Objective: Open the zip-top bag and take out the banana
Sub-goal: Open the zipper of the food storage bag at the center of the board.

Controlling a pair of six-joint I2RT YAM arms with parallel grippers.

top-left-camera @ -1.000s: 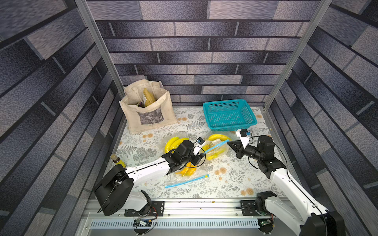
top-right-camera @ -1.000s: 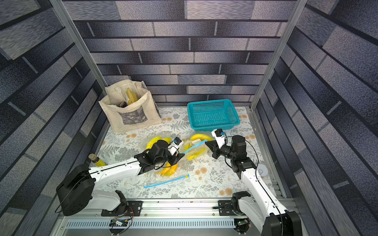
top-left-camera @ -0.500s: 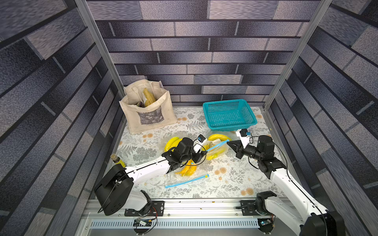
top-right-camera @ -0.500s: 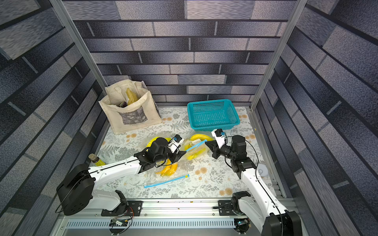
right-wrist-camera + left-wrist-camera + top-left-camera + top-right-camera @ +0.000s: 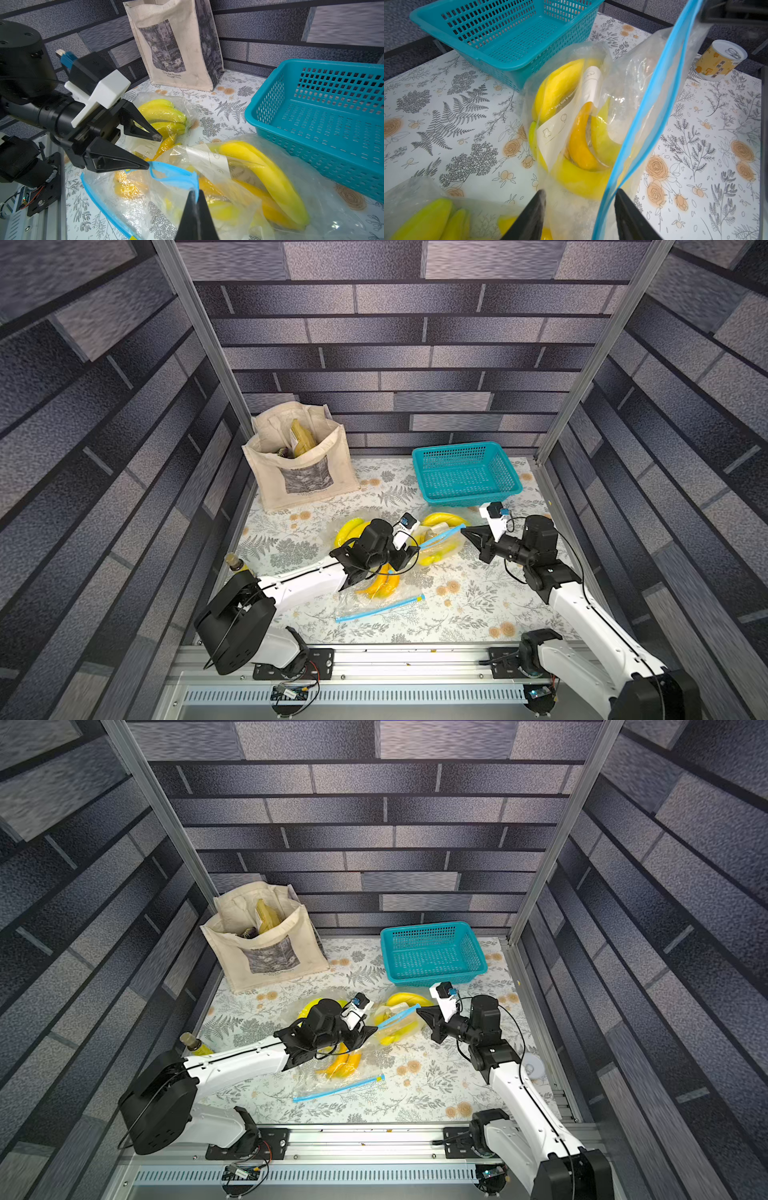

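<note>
Clear zip-top bag (image 5: 633, 72) with blue seal strip (image 5: 656, 87); yellow bananas (image 5: 558, 91); teal mesh basket (image 5: 465, 477); beige tote bag (image 5: 299, 481); white tablecloth (image 5: 478, 601) with grey ferns, orange flowers.

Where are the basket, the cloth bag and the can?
basket (image 5: 465, 475), in a top view, on its bare floor
cloth bag (image 5: 305, 483), in a top view, on its front print
can (image 5: 714, 62), in the left wrist view, on its label

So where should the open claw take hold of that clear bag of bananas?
Probably the blue zip strip, at the end away from the right claw, which pinches it. The open left claw faces that end, so close there end-on. The strip is a firm raised ridge; the film of the bag is slack.
</note>
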